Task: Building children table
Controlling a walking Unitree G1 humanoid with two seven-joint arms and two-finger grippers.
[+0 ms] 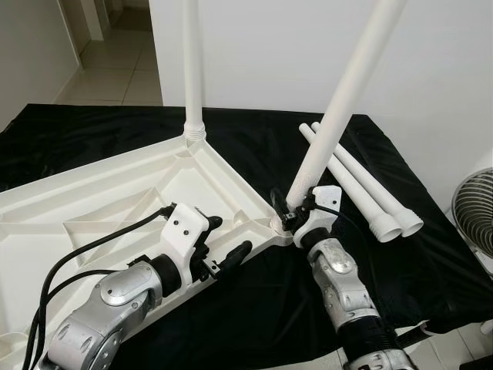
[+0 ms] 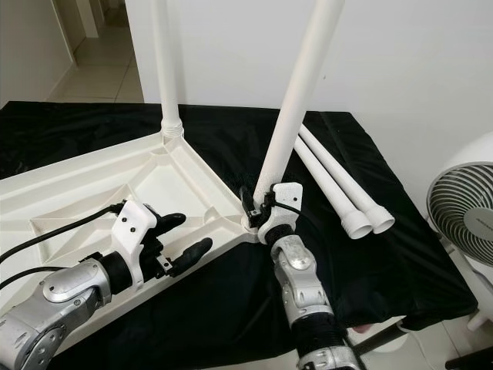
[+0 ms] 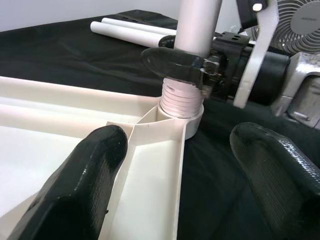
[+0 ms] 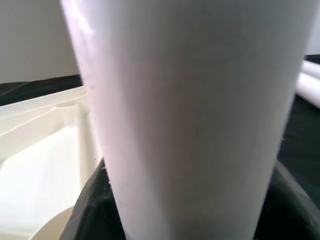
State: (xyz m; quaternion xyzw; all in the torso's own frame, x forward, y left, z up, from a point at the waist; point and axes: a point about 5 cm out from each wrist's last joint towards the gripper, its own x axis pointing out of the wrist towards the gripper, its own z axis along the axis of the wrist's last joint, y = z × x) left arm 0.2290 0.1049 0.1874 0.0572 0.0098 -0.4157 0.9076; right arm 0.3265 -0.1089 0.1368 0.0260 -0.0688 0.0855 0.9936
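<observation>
Right gripper (image 1: 291, 206) jaws pinch the leg (image 1: 339, 112) at the tabletop (image 1: 100, 208) corner socket; leg points up, tilted right. Left gripper (image 1: 223, 245) jaws spread over the tabletop edge.

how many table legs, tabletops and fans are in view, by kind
White table legs: 4: one upright in the far corner socket, one held in the near corner socket by the right gripper, two loose on the black cloth
Upturned white tabletop: 1
Fan: 1
Total: 6
</observation>
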